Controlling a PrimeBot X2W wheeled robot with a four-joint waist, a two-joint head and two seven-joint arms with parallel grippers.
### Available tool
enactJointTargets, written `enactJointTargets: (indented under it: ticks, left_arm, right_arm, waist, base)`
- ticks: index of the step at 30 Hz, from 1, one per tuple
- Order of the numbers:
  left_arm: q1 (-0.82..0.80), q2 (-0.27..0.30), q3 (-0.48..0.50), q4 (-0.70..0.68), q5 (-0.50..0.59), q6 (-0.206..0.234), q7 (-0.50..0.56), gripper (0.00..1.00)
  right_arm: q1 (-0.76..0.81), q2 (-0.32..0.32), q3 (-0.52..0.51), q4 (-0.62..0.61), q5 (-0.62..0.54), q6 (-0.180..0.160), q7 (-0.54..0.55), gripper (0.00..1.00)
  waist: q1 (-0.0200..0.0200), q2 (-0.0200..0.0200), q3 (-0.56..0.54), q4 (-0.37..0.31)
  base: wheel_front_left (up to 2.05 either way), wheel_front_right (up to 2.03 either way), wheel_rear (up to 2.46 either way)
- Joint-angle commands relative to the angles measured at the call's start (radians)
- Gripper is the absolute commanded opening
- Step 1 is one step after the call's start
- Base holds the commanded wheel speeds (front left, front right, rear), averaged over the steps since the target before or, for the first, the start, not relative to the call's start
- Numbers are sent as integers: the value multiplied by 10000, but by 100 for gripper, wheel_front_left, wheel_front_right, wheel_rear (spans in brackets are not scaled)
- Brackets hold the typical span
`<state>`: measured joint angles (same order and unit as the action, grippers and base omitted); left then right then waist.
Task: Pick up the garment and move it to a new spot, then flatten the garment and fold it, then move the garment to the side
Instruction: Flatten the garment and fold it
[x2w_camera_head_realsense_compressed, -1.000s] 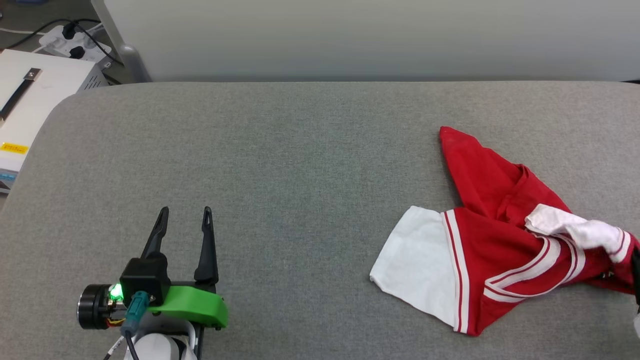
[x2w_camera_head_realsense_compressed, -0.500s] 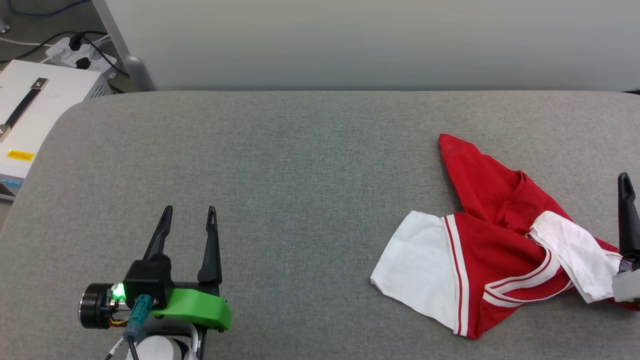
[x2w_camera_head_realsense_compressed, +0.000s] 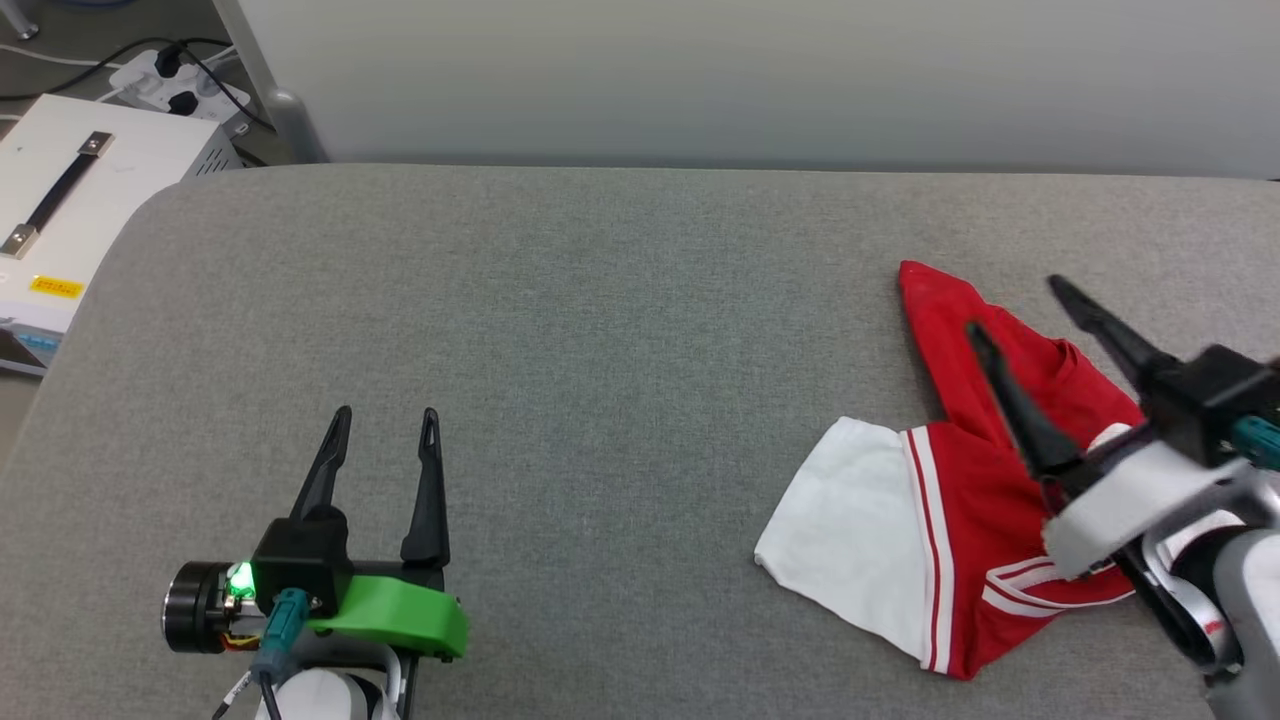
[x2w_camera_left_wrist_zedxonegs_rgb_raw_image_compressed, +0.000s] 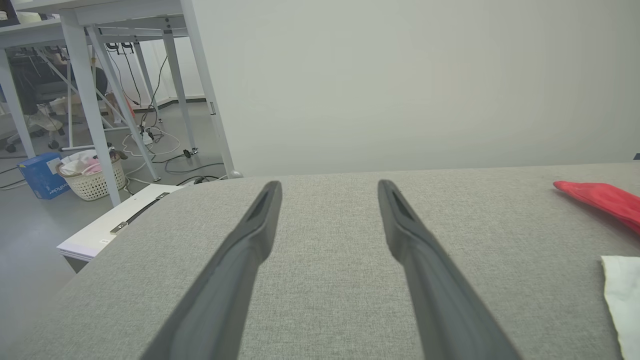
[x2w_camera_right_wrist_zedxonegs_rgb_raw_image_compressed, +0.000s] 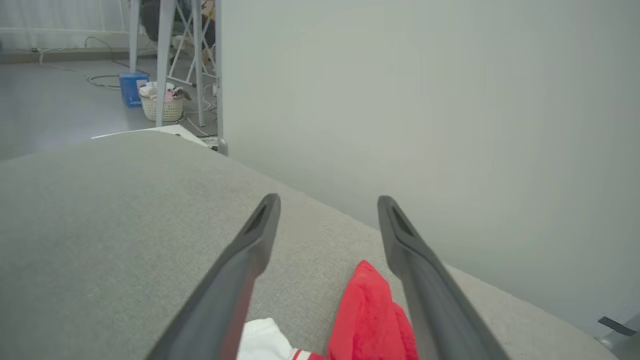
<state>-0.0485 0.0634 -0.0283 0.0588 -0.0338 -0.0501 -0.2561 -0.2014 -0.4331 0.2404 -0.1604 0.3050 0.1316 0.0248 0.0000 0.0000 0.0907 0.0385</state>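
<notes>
Garment: the red jersey T-shirt (x2w_camera_head_realsense_compressed: 975, 510) lies on the right side of the grey padded table (x2w_camera_head_realsense_compressed: 600, 350), toward my near edge, with nothing gripping it.
Lie of the cloth: it is bunched, not flat. One white sleeve (x2w_camera_head_realsense_compressed: 840, 520) is spread toward the table's middle, a red-and-white striped trim runs beside it, and a red corner points toward the far edge. I can't see the chest print.
Right gripper (x2w_camera_head_realsense_compressed: 1015, 308): it hovers over the shirt's right half with its two dark fingers spread wide and empty, pointing up and to the left across the red cloth. In its wrist view the red fabric sits low between the fingers.
Left gripper (x2w_camera_head_realsense_compressed: 386, 413): parked at the near left with its fingers wide apart and empty, well apart from the shirt, over bare table.
Beyond the table: a white case with a black handle (x2w_camera_head_realsense_compressed: 80, 200) and a power strip (x2w_camera_head_realsense_compressed: 165, 85) sit off the far left corner.
Done so far: I can't tell whether this spot is the new one; no flattening or folding shows.
Left to do: as I judge it, a grasp, the spreading, the folds and the final move aside.
</notes>
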Motion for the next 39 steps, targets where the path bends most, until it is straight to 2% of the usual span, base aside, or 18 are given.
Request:
enactJointTargets:
  ticks: [1,7,11,14,17,19,25,29,30,31,32,36,39]
  left_arm:
    - [-34,-36,-13,-33,76,-41,-57,100]
    - [-178,-50,-85,-30,34,-33,-57,100]
    - [-303,-64,-133,-36,-9,-11,-57,100]
    - [-417,-76,-184,-45,-43,18,-57,100]
    - [-549,-88,-237,-59,-91,58,-57,100]
    - [-679,-100,-314,-67,-141,91,-57,100]
    - [-857,-112,-349,-19,-202,158,-57,100]
    - [-874,-116,-306,28,-209,181,-57,100]
    - [-856,-117,-282,39,-208,193,-57,100]
    - [-814,-117,-241,47,-202,211,-57,100]
    - [-786,-118,-216,57,-196,217,-57,100]
    - [-655,-117,-117,111,-145,213,-57,100]
    - [-543,-108,-54,112,-108,197,-57,100]
  right_arm:
    - [-483,-345,623,53,337,-9,505,100]
    - [-2435,-1801,4180,307,2342,-9,3768,100]
    - [-3440,-2090,5853,567,3690,-9,5794,100]
    - [-4068,-2153,6868,870,4091,-9,6740,100]
    - [-4574,-2076,7749,1466,4263,-9,7151,100]
    - [-4875,-1876,8467,2308,4359,-9,7121,100]
    - [-5018,-1432,9568,4135,4341,-9,6613,100]
    - [-4942,-1273,9939,4836,4503,-9,6142,100]
    - [-4937,-1244,9974,4901,4548,-9,5948,50]
    - [-4954,-1217,10001,4944,4594,-9,5657,18]
    - [-4994,-1217,10001,4966,4605,-9,5349,0]
    - [-5110,-1206,9558,4985,4748,-9,3813,0]
    - [-5095,-1289,8831,4867,4756,-9,2714,0]
  waist:
    - [0,0,97,62]
    - [0,0,403,257]
    - [0,0,666,392]
    - [0,0,878,511]
    - [0,0,1119,637]
    - [0,0,1359,761]
    - [0,0,1626,909]
    - [0,0,1604,917]
    - [0,0,1561,885]
    - [0,0,1504,832]
    - [0,0,1454,799]
    - [0,0,1138,571]
    - [0,0,867,376]
  base:
    - [0,0,0]
    - [0,0,0]
    - [0,0,0]
    - [0,0,0]
    - [0,0,0]
    - [0,0,0]
    - [0,0,0]
    - [0,0,0]
    - [0,0,0]
    - [0,0,0]
    - [0,0,0]
    - [0,0,0]
    - [0,0,0]
